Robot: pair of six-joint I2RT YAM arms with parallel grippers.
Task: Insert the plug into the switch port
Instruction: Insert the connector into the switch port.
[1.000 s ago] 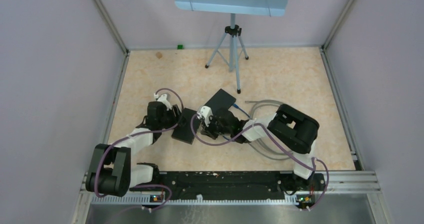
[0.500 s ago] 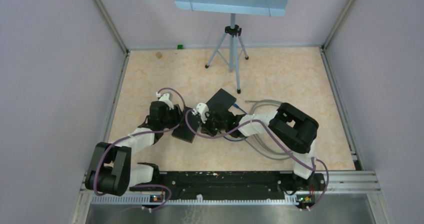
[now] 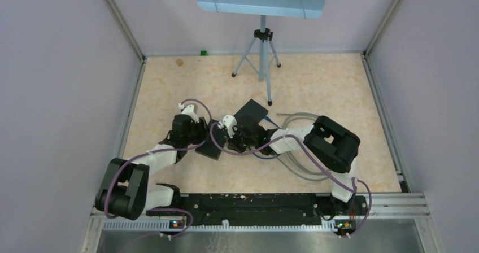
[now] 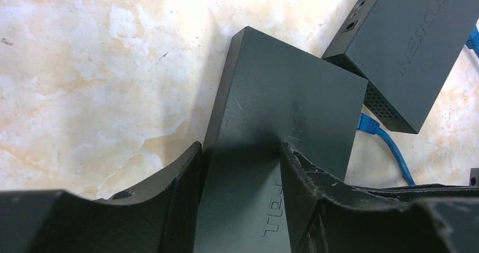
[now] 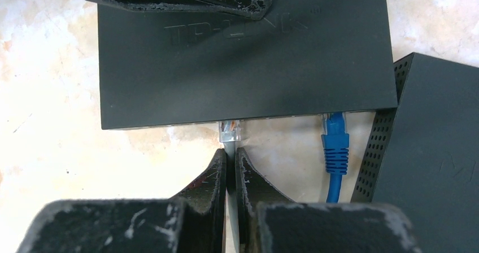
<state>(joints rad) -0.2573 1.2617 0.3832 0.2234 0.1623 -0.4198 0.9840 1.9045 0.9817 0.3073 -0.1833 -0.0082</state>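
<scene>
Movement first, from the top camera: your right jaws have barely moved over the last second and now sit tight against the switch (image 3: 212,148). Your left jaws have crept in from the far side and narrowed. I'd judge you've passed from approach into the push itself. Plug too small to make out here.

Left wrist: left jaws are part-way open at the switch's edge, one scuffed rubbery finger (image 4: 175,208) by a long side, the other over its top face. Flat matte-black case, crisp edges, raised logo. A second box (image 4: 406,44) with a perforated side lies just beside it; a blue cable (image 4: 390,145) runs between.

Right wrist: right jaws fully closed on the grey cable (image 5: 230,150) just behind the plug (image 5: 229,130), a clear moulded clip with coppery contacts. Its nose is at the switch's port face, possibly just entered; shadow hides the depth. Blue cable's head meets the same face further right. Desk is pale, marbled, smooth, so keep your left hold firm or the case may skate.
</scene>
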